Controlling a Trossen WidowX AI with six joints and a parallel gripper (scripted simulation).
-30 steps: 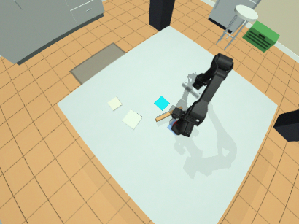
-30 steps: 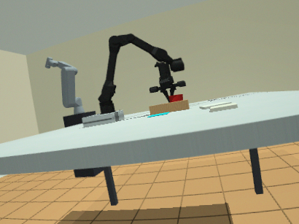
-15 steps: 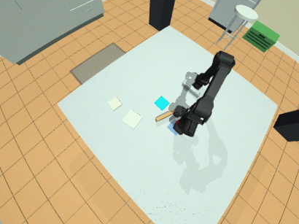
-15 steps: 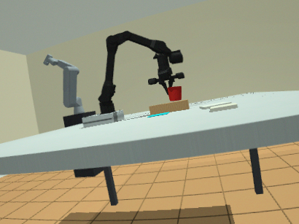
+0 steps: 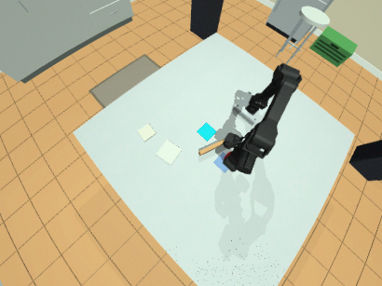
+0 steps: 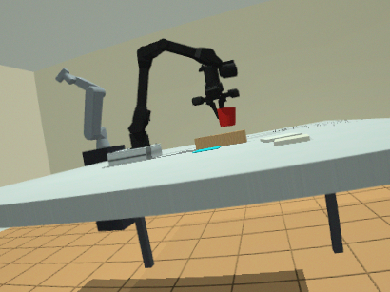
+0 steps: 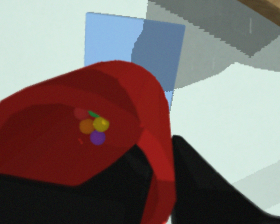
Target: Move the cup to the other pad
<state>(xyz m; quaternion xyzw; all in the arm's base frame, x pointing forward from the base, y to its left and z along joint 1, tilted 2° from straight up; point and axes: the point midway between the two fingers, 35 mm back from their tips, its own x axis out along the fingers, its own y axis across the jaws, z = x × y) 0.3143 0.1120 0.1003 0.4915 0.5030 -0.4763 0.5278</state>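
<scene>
The red cup (image 6: 227,116) (image 7: 45,95) hangs in the air above the table, roughly upright. My gripper (image 7: 163,141) is shut on the cup's side wall, with one finger inside the cup and one outside. Several coloured marbles (image 7: 98,137) lie together at the bottom of the cup. The blue pad (image 5: 220,163) (image 7: 112,42) lies below the cup, partly hidden by the arm in the top view and by the cup in the wrist view. The cyan pad (image 5: 207,131) (image 6: 206,149) lies flat on the other side of the wooden bar.
The wooden bar (image 5: 211,148) (image 6: 221,139) stands between the two pads. Two pale flat blocks (image 5: 169,152) (image 6: 291,139) lie farther out on the table. A grey bracket-like object (image 5: 244,115) (image 6: 128,157) is near the arm's base. A grey arm (image 6: 94,113) shows at the left in the exterior view.
</scene>
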